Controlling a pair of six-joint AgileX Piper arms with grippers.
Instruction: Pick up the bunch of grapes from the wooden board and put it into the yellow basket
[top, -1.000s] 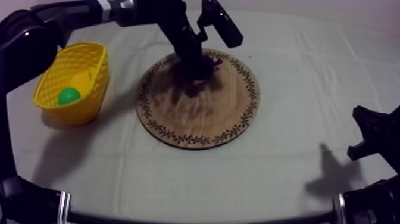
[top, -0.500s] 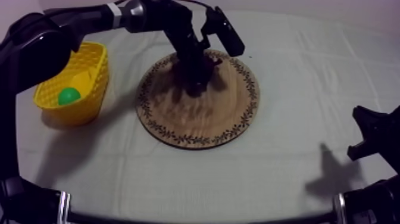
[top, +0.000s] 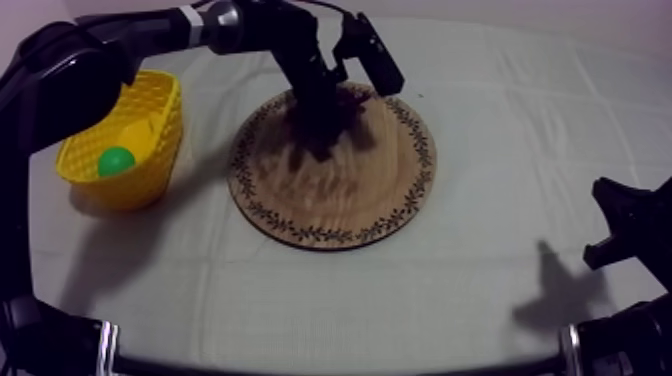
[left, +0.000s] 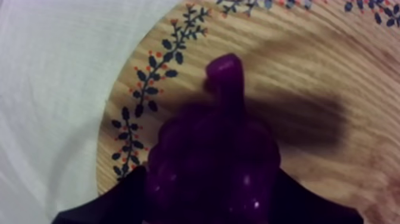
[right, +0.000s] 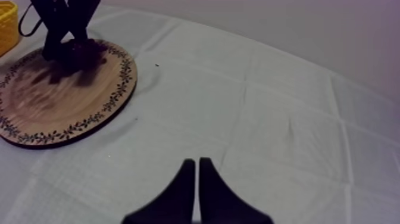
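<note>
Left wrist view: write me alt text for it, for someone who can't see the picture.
A purple bunch of grapes is between the two black fingers of the left gripper, its stem pointing away from the camera. Under it lies the round wooden board with a leafy patterned rim, and beside the board is the grey-white cloth.

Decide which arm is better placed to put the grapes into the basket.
Left. The left gripper is closing round the bunch of grapes at the wooden board, and the yellow basket sits nearer it. The right gripper rests shut, far off.
</note>
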